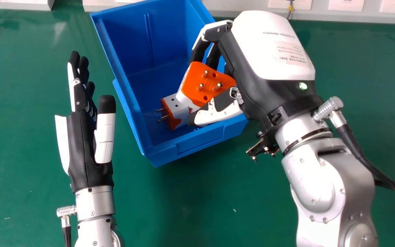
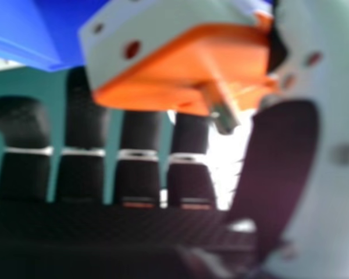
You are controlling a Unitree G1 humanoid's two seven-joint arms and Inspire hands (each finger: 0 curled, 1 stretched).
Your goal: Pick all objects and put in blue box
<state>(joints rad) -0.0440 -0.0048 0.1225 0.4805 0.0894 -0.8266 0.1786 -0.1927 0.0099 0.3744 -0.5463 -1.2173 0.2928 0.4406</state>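
Right robot hand (image 1: 269, 51): fingers and thumb round orange-and-white adaptor (image 1: 192, 87), over blue box (image 1: 197, 141). Second adaptor (image 1: 178, 105) lies inside, pins toward left wall. Left robot hand (image 1: 89, 151): fingers straight, beside box.

My rig's right hand (image 1: 254, 89) has a white back shell (image 1: 269, 44) with small print, black sides, one green light (image 1: 303, 85). Left hand (image 1: 88, 151): black, white panels (image 1: 61, 140), white thumb (image 1: 105, 140), black fingertips (image 1: 74, 56). Both forearms (image 1: 310, 181) silver, dotted with screws (image 1: 312, 218), ribbed metal connectors (image 1: 328, 107), black cables (image 1: 362, 157).
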